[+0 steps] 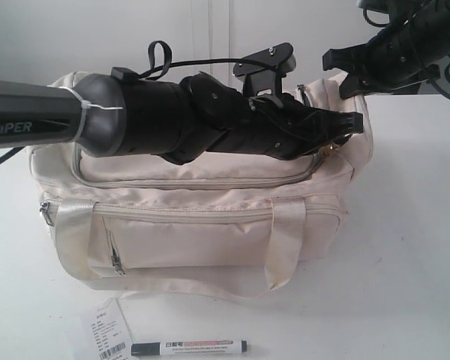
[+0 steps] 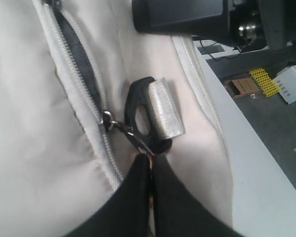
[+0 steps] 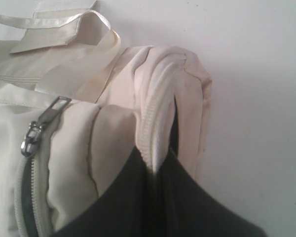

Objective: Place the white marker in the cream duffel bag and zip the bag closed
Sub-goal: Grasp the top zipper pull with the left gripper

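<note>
The cream duffel bag (image 1: pixel 210 217) stands in the middle of the table. On the table in front of the bag lies the white marker (image 1: pixel 189 347), apart from both grippers. My left arm reaches across the bag's top to its right end. There the left gripper (image 1: pixel 351 126) (image 2: pixel 151 160) is shut on the gold charm clipped to the top zipper's slider (image 2: pixel 107 118). A dark gap in that zipper (image 2: pixel 74 54) shows beyond the slider. My right gripper (image 1: pixel 345 86) (image 3: pixel 160 165) is shut on a fold of the bag's end seam (image 3: pixel 155 118).
A white paper barcode tag (image 1: pixel 105 330) lies just left of the marker. A black ring wrapped in silver tape (image 2: pixel 155 113) rests on the bag by the slider. A grey zipper pull (image 3: pixel 39 128) sits on the top zipper, at the other end of the dark gap. The table's edge (image 2: pixel 237 123) runs past the bag's right end.
</note>
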You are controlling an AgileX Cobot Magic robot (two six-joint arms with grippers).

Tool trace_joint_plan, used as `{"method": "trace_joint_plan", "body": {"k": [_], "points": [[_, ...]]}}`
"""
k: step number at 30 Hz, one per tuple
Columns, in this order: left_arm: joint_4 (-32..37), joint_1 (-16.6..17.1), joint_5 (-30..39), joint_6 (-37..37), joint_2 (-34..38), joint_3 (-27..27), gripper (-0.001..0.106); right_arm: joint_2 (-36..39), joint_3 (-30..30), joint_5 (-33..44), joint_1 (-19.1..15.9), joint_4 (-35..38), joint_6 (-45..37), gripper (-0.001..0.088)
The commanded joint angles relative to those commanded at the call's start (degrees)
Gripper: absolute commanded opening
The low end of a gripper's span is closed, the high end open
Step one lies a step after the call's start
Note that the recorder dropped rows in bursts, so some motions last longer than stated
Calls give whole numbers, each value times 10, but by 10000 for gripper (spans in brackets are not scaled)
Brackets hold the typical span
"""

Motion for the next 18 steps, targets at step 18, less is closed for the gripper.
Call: {"method": "trace_joint_plan", "body": {"k": [18], "points": [[-1, 28, 125, -8, -25, 0, 0, 0, 0, 1, 0, 0, 0, 0]]}}
